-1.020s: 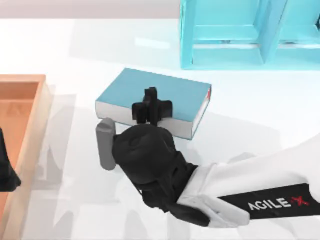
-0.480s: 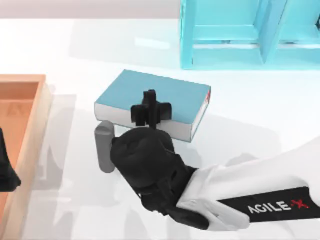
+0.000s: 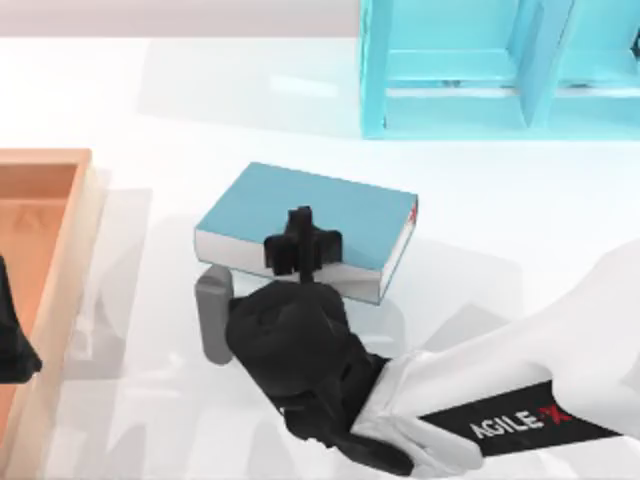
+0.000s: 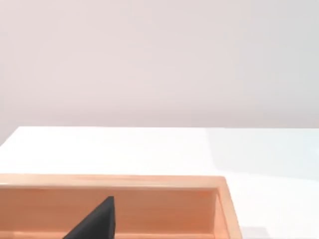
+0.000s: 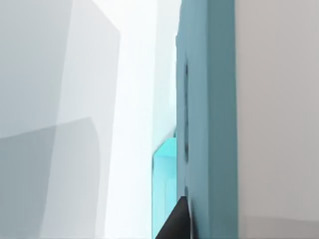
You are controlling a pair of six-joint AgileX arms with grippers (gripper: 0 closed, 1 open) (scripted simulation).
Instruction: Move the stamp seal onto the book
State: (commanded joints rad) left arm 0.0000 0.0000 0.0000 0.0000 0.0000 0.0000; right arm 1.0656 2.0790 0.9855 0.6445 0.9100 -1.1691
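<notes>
The teal book (image 3: pixel 335 205) with white page edges lies left of the table's middle, and its cover runs edge-on through the right wrist view (image 5: pixel 209 124). My right gripper (image 3: pixel 300 245) sits at the book's near long edge, shut on the book, with a dark fingertip (image 5: pixel 174 224) against the cover. The stamp seal is out of view. My left gripper (image 3: pixel 10 345) is parked at the left edge over the wooden tray.
A grey rounded part of my right arm sits just left of the wrist, by the book's near left corner. A wooden tray (image 3: pixel 62 250) lines the left side. A turquoise shelf unit (image 3: pixel 480 70) stands at the back right.
The book and my right gripper have shifted together toward the table's front. The grey part of my right arm has moved slightly the same way. The left arm has not moved.
</notes>
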